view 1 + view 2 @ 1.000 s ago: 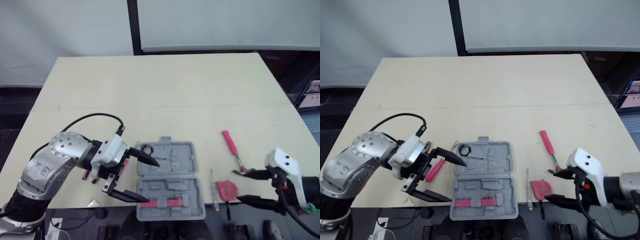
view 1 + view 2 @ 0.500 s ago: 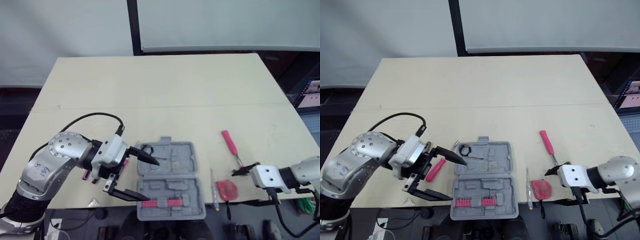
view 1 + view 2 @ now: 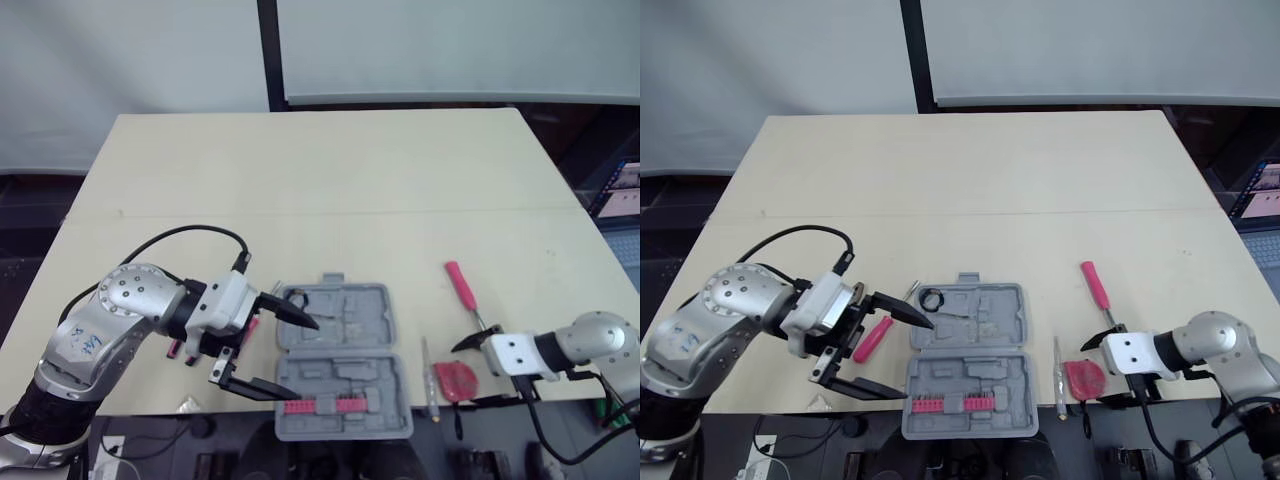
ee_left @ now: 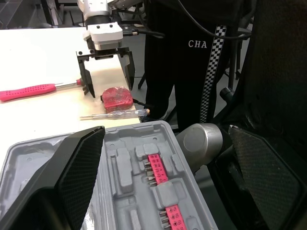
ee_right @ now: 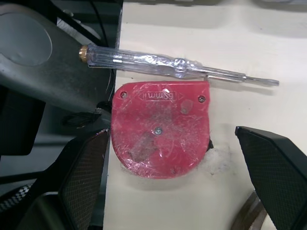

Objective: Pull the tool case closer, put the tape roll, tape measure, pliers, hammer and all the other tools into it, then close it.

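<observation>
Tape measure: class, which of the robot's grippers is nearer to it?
Right. The right gripper sits right beside the tape measure, jaws open towards it. The left gripper, also open, is at the far side of the case.

A clear screwdriver [image 5: 168,67] lies just beside the tape measure [image 5: 160,127], toward the tool case [image 3: 990,376].
</observation>
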